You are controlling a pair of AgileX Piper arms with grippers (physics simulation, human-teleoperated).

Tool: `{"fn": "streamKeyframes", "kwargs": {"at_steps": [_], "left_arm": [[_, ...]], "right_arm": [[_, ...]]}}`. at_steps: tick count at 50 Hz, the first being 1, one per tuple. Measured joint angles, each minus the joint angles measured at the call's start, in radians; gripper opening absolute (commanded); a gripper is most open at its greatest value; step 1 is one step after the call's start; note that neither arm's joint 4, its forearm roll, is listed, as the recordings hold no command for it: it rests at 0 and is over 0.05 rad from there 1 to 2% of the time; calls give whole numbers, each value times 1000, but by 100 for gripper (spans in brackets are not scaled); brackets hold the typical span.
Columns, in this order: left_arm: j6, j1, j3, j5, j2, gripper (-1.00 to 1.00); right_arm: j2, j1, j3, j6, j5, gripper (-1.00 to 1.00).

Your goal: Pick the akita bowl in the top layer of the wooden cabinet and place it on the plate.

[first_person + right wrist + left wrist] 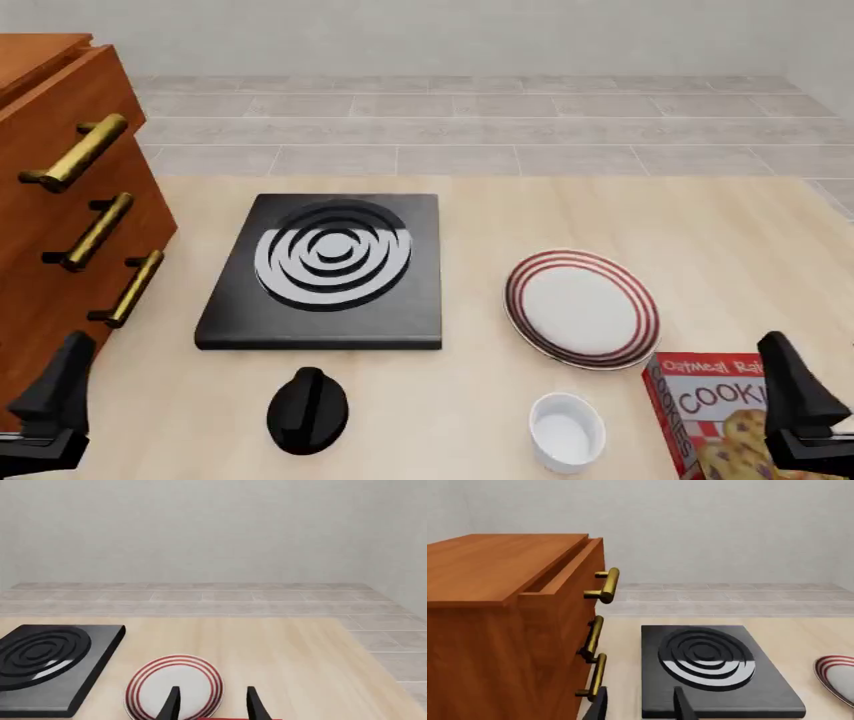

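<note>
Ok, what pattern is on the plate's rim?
Concentric red rings around a plain white centre on the plate, clearest in the front view.

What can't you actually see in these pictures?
- Bowl: not visible; the top drawer is ajar, its inside hidden by its walls in the left wrist view.
- Cabinet: cut off by the front view's left edge.
- Cookie box: cut off at the bottom edge.
- Plate: cut off in the left wrist view.
</note>
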Motion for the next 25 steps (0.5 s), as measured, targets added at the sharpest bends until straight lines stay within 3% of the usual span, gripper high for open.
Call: {"fn": "streamKeyframes", "kwargs": {"at_steps": [25], "left_arm": [[-1,5,-9,-1,2,100]], "right_arm": [[5,-2,-23,-12,27,100]]}}
